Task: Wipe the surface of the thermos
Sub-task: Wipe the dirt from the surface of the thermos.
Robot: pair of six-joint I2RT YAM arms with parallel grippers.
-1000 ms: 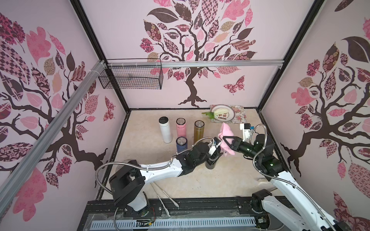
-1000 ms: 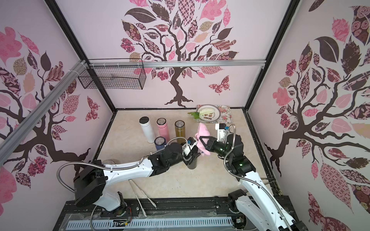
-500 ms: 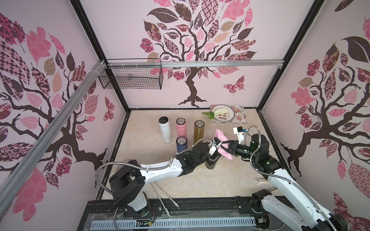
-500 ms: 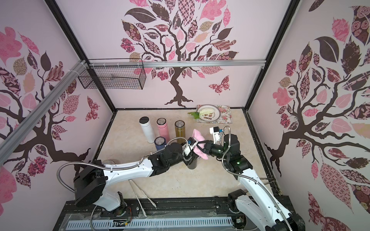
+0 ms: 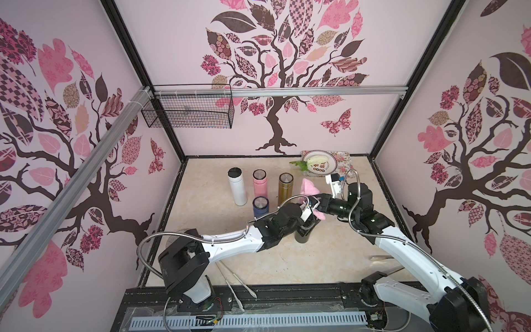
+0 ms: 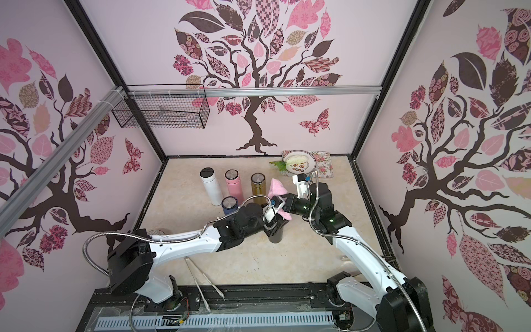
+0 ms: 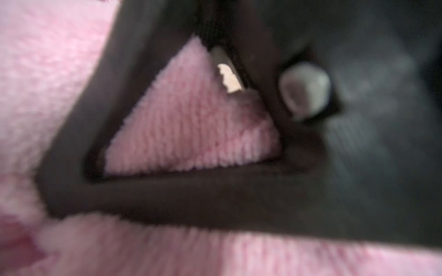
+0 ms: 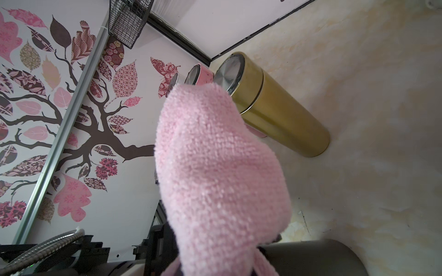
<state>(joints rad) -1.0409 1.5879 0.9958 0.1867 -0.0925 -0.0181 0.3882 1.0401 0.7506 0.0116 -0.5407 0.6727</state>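
Clock from the middle of the table [image 5: 330, 258], 12 being the far wall: the lone thermos [image 5: 302, 237] stands upright about dead centre, with the cloth [image 5: 308, 186] up over its top on the 12 side. The row of three thermoses [image 5: 260, 184] is at 11, and a fourth thermos [image 5: 260, 204] sits just in front of the middle one. The plate [image 5: 330, 168] lies on the tray [image 5: 344, 160] at 1, in the back corner. Tongs [image 5: 228, 283] are at 7 by the near edge. The wire basket [image 5: 186, 115] hangs high at 11.

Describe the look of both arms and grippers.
The left arm and right arm have white links, bulky black joints and bases, each with a looping silver conduit. Small green lights glow on the right one. The left gripper and right gripper are black.
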